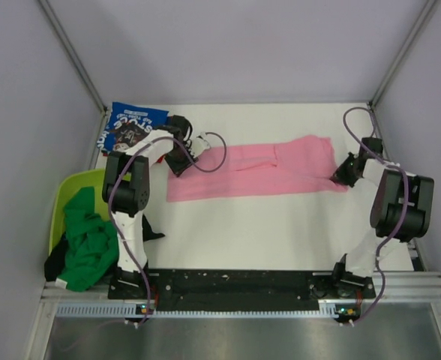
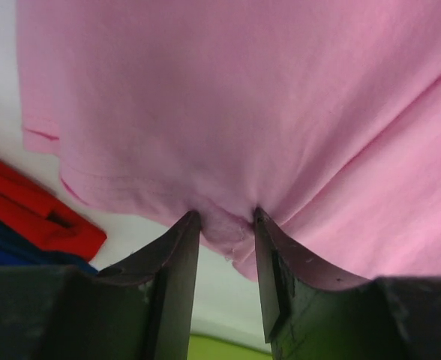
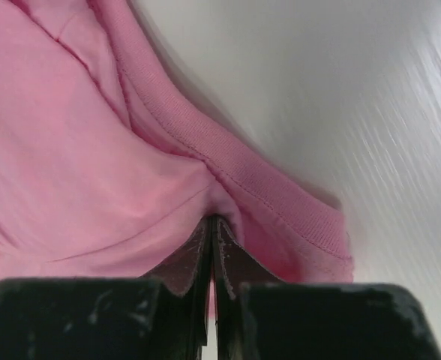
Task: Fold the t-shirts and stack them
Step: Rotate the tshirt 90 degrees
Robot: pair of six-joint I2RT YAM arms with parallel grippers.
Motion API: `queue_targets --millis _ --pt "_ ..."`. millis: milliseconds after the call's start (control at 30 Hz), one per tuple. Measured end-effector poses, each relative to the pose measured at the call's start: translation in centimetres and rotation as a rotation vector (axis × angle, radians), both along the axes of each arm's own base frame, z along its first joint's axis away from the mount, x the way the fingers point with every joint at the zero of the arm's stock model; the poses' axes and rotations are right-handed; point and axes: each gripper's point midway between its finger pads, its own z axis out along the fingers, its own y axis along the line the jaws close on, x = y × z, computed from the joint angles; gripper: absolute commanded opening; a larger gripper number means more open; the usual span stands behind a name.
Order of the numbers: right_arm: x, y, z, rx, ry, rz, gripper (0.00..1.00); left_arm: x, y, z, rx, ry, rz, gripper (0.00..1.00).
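The pink t-shirt lies as a long folded strip across the white table. My left gripper is at its left end; in the left wrist view its jaws stand apart with a small bunch of the pink hem between the tips. My right gripper is at the strip's right end, shut on pink cloth beside the hem, as the right wrist view shows. The blue printed t-shirt lies folded at the back left, with a red one by it.
A lime-green tub stands at the left edge with a green t-shirt and a black one spilling from it. Grey walls close in the back and sides. A black rail runs along the near edge.
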Motion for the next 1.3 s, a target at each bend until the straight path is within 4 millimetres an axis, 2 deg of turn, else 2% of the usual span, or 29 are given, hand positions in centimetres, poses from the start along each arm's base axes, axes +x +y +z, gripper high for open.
queue_targets --millis 100,200,300,400,467,500,567,633,700,767,867,933,967,1067,1100,1200,1267,1300 --pt "3.1 -0.4 0.3 0.008 0.012 0.005 0.0 -1.1 0.7 0.1 0.023 -0.037 0.004 0.41" --pt "8.6 -0.3 0.5 0.006 0.011 0.041 0.0 -3.6 1.3 0.1 0.023 -0.027 0.001 0.41" --pt "15.7 0.7 1.2 -0.013 -0.029 0.088 0.0 -7.1 0.8 0.0 -0.016 0.03 -0.028 0.42" --pt "21.1 2.7 2.1 -0.045 -0.098 0.139 0.0 -12.3 -0.6 0.3 -0.079 0.136 -0.127 0.46" --pt "23.3 4.5 3.2 -0.091 -0.146 0.185 0.07 -17.0 -2.4 1.7 -0.154 0.228 -0.237 0.48" --pt "23.8 5.5 3.8 -0.112 -0.162 0.211 0.09 -18.4 -3.2 2.8 -0.191 0.245 -0.281 0.49" --pt "24.0 7.1 5.1 -0.153 -0.182 0.245 0.1 -19.4 -4.2 5.1 -0.251 0.218 -0.325 0.49" --pt "23.6 8.3 6.3 -0.191 -0.194 0.264 0.1 -18.4 -4.3 7.6 -0.287 0.14 -0.317 0.48" --pt "22.3 8.8 7.1 -0.209 -0.184 0.27 0.1 -15.9 -4.0 9.5 -0.298 0.041 -0.275 0.46" --pt "20.3 8.2 7.5 -0.215 -0.16 0.259 0.1 -13.2 -2.7 9.9 -0.276 -0.012 -0.196 0.43" --pt "18.1 7.0 6.8 -0.192 -0.127 0.235 0.08 -8.1 -1.1 8.3 -0.205 -0.05 -0.081 0.43" --pt "17.1 6.9 5.1 -0.134 -0.096 0.221 0.07 -5.0 -0.1 5.5 -0.151 -0.071 -0.013 0.43" --pt "16.7 7.1 4.2 -0.1 -0.079 0.216 0.07 -4.3 0.3 3.9 -0.125 -0.065 0.009 0.43" --pt "16.6 8.9 0.9 0.039 -0.029 0.199 0.05 -4.3 0.9 0.7 -0.082 -0.025 0.038 0.43" --pt "17.2 9.4 1.1 0.079 -0.046 0.199 0.04 -4.6 1.0 0.0 -0.069 -0.017 0.038 0.44" --pt "19.6 11.2 1.0 0.195 -0.076 0.197 0.0 -5.4 0.1 0.0 -0.046 -0.072 -0.009 0.45" --pt "21.5 12.5 1.2 0.26 -0.104 0.208 0.0 -7.2 -1.3 0.0 -0.038 -0.087 -0.089 0.45" --pt "22.5 13.3 1.2 0.29 -0.117 0.215 0.0 -8.9 -2.6 -0.1 -0.039 -0.087 -0.159 0.46"
